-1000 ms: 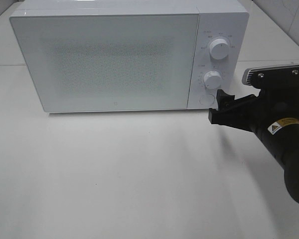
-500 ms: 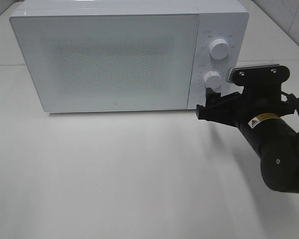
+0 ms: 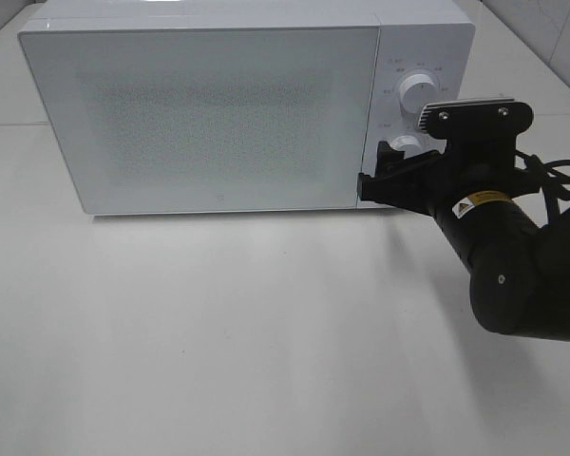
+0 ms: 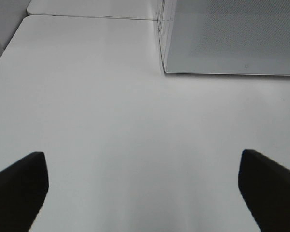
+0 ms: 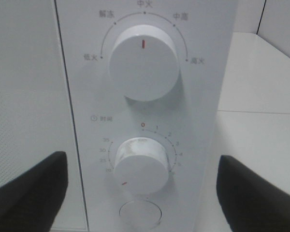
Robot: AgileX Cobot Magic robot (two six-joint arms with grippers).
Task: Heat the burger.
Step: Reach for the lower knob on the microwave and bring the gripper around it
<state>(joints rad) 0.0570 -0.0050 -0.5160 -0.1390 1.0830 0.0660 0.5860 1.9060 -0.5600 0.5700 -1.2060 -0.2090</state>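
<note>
Since a second ago, the right arm (image 3: 499, 256) has swung in from the 3 o'clock side of the microwave (image 3: 209, 104), and its fingers now sit in front of the lower part of the control panel instead of off its edge. Nothing else on the tabletop (image 3: 218, 332) has shifted.

At the 9 o'clock side, the left fingers (image 4: 17, 186) are spread wide over bare tabletop, holding nothing, with the microwave's near corner ahead of them. The microwave door (image 3: 199, 114) is shut. The burger shows in no view; it is probably behind the frosted door, but the pictures cannot confirm that.

On the panel, the upper knob (image 5: 144, 60) has its red mark at 12 o'clock. The lower knob (image 5: 141, 166), the timer, has its zero at 12 o'clock, while its red mark sits at about 7 o'clock. A round button (image 5: 140, 212) lies just below it. The right fingers (image 5: 29, 193) stand wide apart on either side of the lower knob, empty and not touching it as far as the wrist view shows.

Loading and shutting the door look finished, if the burger is indeed inside. What seems left is closing on the timer knob and turning it; whether the timer is already set I cannot tell.
</note>
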